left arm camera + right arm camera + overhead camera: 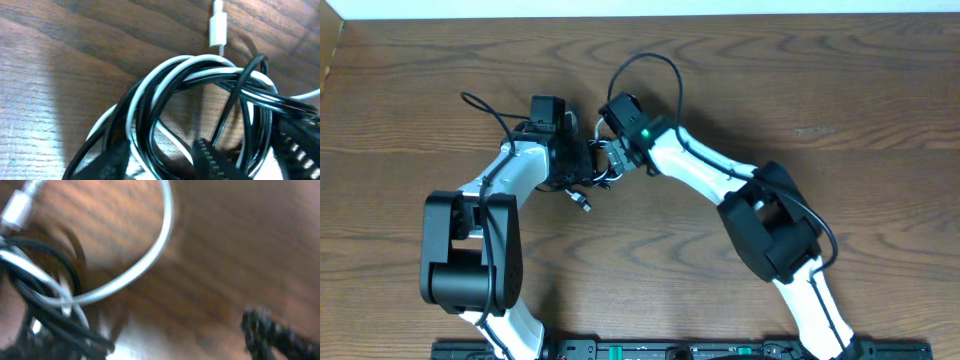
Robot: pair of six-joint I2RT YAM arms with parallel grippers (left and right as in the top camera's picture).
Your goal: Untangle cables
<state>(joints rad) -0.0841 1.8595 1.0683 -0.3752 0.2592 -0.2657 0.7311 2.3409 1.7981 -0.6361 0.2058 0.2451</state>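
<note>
On the table (800, 90) the two arms meet at the middle. The cables (165, 85) are one knot of black and white loops there, apparently raised a little off the wood. The left hand (162, 155) is narrowed on several strands at the knot's near side. The right hand (607, 160) is just beside it, and its blurred view suggests it is spread wide and holding nothing. The white plug (218, 27) lies past the knot, its long axis pointing away from the left hand. The left hand looks better placed to draw a strand free.
</note>
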